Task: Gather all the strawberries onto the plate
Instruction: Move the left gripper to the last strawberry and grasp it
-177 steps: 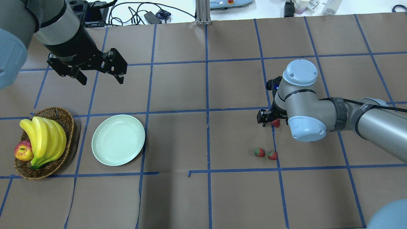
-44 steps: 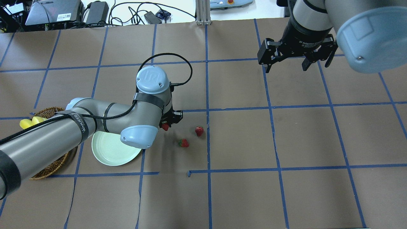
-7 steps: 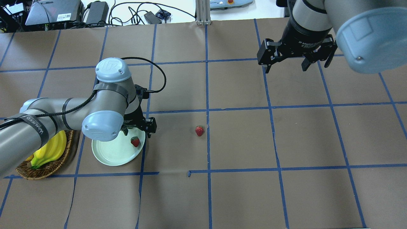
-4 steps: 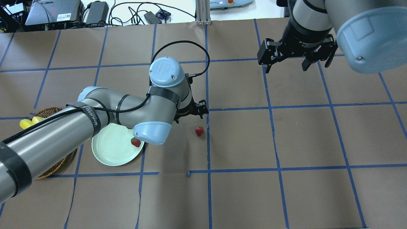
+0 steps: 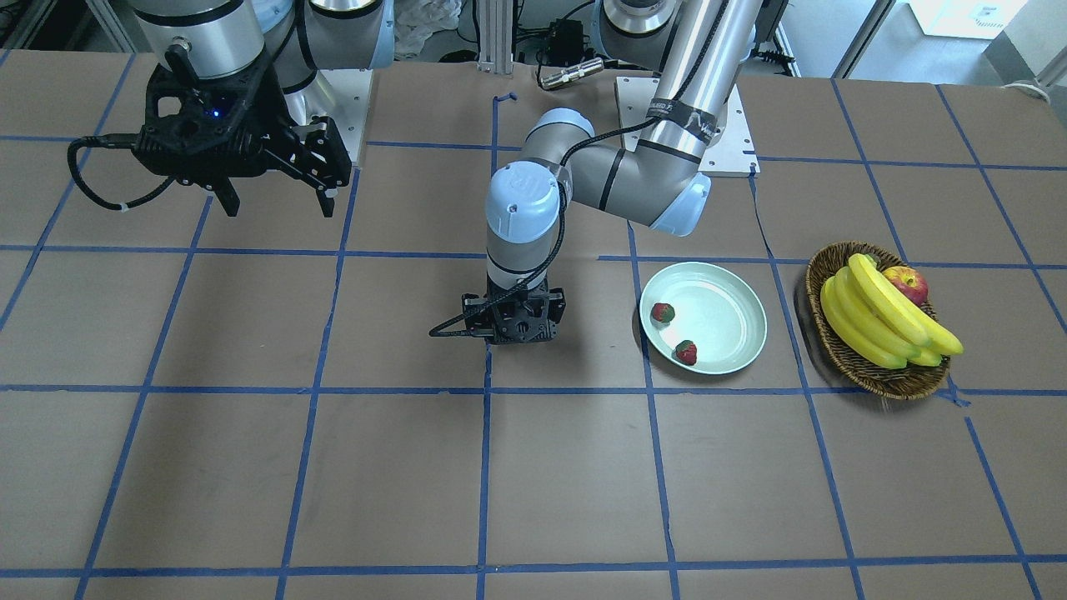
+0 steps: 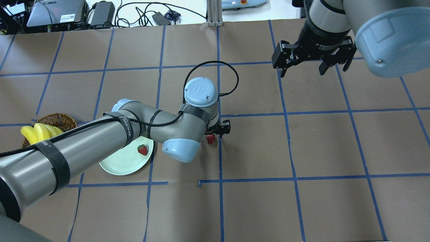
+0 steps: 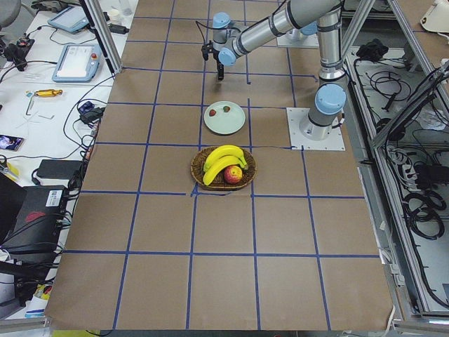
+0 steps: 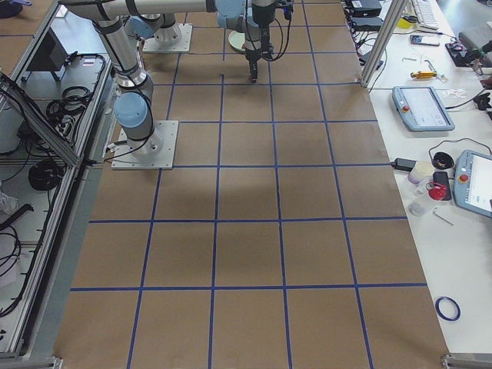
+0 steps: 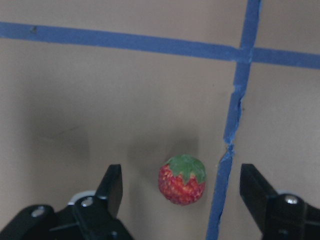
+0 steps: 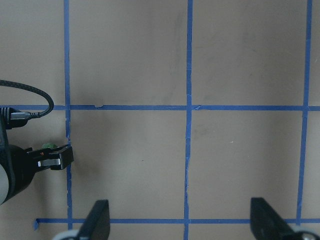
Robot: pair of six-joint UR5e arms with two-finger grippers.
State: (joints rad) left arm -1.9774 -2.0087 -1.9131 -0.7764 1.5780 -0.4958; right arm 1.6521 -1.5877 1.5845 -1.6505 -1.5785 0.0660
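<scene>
One strawberry [image 6: 210,138] lies on the brown table by a blue tape line. My left gripper [image 6: 215,132] hangs open right over it. In the left wrist view the strawberry [image 9: 182,179] sits between the two spread fingers [image 9: 111,186], untouched. The mint-green plate [image 5: 727,307] holds two strawberries [image 5: 662,312] [image 5: 686,352]. In the overhead view the plate [image 6: 121,164] shows only one strawberry [image 6: 142,149]; my left arm hides the other. My right gripper [image 6: 302,71] is open and empty, high over the far right of the table.
A wicker basket [image 5: 867,367] with bananas [image 5: 875,312] and an apple [image 5: 907,282] stands just beyond the plate, on my left. Cables and equipment lie past the table's far edge [image 6: 158,16].
My left gripper left a strawberry in the plate, then swung right and came down over the lone strawberry by the tape line. The right arm has moved up.
</scene>
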